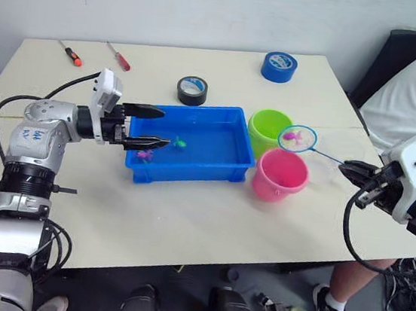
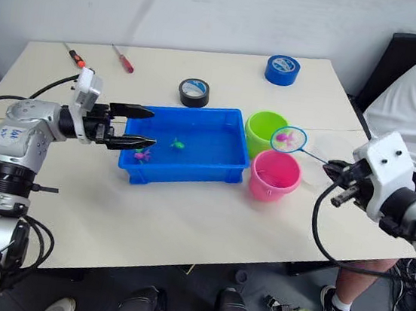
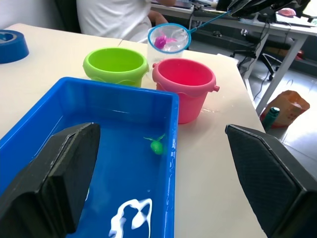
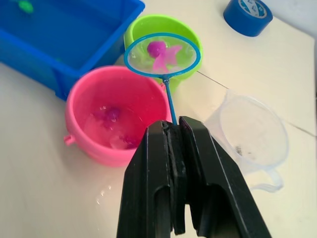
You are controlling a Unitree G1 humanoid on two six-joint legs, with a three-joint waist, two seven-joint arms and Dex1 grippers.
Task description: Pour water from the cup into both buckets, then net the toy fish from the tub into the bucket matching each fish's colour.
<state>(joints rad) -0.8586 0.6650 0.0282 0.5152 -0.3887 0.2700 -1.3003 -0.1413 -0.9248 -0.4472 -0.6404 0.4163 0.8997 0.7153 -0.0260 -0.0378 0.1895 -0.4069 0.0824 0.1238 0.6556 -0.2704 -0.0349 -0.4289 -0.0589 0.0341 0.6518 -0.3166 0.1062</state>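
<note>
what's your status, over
Right end effector shut on net, pink fish inside, above the buckets. Left end effector open over tub. Nothing in the way.

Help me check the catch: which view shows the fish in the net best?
The right wrist view: the pink fish lies large inside the net, seen from above. The left wrist view shows it smaller; both eye views show just a pink speck in the hoop.

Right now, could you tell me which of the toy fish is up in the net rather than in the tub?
The magenta fish lies in the net held by the right claw; the green fish floats in the tub.
</note>
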